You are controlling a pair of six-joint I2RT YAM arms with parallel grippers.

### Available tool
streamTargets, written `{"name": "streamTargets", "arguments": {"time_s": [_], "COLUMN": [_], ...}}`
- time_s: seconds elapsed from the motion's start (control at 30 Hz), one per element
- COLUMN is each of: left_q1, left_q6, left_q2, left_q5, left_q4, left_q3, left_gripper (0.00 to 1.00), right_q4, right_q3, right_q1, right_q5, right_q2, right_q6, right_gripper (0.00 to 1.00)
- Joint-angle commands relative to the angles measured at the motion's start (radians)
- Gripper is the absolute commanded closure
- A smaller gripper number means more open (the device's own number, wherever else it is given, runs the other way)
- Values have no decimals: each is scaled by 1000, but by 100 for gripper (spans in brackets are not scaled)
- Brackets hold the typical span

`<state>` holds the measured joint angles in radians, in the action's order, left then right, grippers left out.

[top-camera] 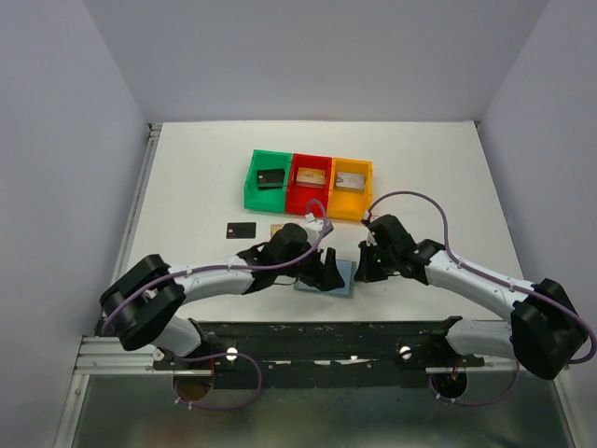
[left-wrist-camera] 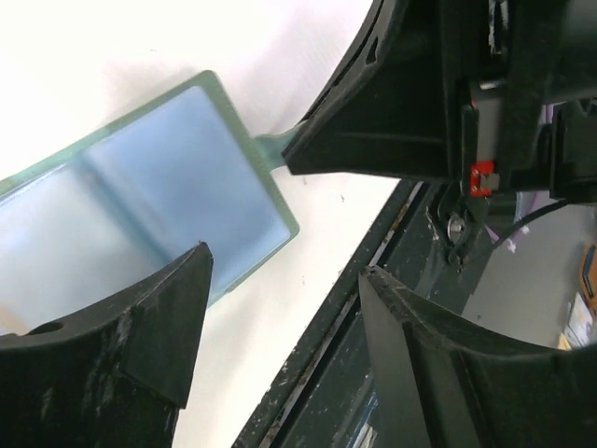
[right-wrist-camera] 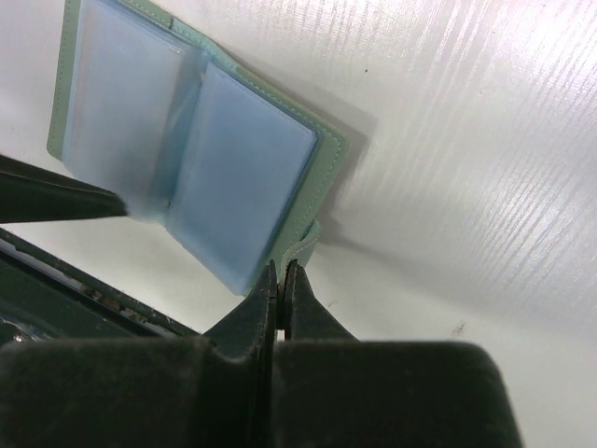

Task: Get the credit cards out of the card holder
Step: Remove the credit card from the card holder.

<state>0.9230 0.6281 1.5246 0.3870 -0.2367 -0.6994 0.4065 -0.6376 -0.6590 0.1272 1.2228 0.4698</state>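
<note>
The card holder [top-camera: 328,279] lies open on the table in front of the arms, pale green outside and light blue inside [right-wrist-camera: 187,140]. My right gripper [right-wrist-camera: 282,271] is shut on the small green tab [left-wrist-camera: 269,151] at the holder's edge. My left gripper [left-wrist-camera: 284,280] hovers open over the holder's near side [left-wrist-camera: 140,215], with only the table edge between its fingers. No card shows in the blue pockets. A black credit card [top-camera: 241,229] and a golden-tan one [top-camera: 276,231] lie flat on the table to the left of the holder.
Green [top-camera: 268,179], red [top-camera: 311,177] and yellow [top-camera: 351,179] bins stand in a row behind the arms, each with a card inside. The black rail [left-wrist-camera: 317,364] of the table's near edge runs just beside the holder.
</note>
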Motion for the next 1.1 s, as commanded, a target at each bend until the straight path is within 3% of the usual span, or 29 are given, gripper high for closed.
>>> {"name": "streamTargets", "arguments": {"time_s": [0.0, 0.13, 0.3, 1.07], "left_q1": [-29, -49, -53, -53], "left_q6": [30, 56, 68, 70], "left_q2": [-194, -273, -258, -175], "left_q5": [-198, -249, -255, -223], "left_q4": [33, 50, 80, 56], "left_q3": [125, 198, 204, 202], "left_gripper": [22, 16, 13, 15], "right_q4": [-12, -14, -15, -20], "right_q3": [12, 7, 4, -2], "right_q1": [6, 7, 6, 6], "right_q5": [-21, -17, -14, -1], "right_q2": [-6, -3, 4, 20], "right_q6": [-13, -16, -13, -10], "right_gripper": [99, 100, 100, 99]}}
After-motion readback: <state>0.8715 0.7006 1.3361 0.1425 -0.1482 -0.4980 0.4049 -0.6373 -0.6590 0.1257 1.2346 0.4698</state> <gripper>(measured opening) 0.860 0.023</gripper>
